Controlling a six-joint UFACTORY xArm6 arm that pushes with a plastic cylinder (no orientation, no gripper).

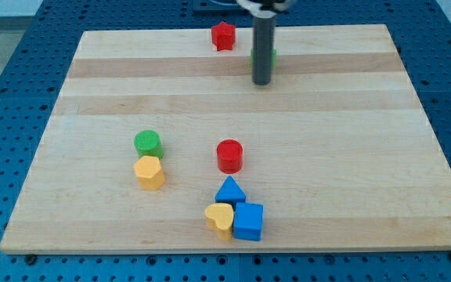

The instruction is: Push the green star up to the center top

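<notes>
Nearest the camera: blue cube, yellow heart and blue triangle, clustered touching, well below our tip toward the view's bottom.

Task item: green star, near the view's top, mostly hidden behind our rod; only a green sliver shows beside it. It sits just above our tip, apparently touching or nearly so. We judge the coming push runs up and slightly to the view's left.

Our tip: a plain rod end with no jaws, so nothing opens, closes or grips.

Outward:
- Red star, up-left of our tip.
- Red cylinder, below.
- Green cylinder, down-left, touching the yellow block.
- Board.
</notes>
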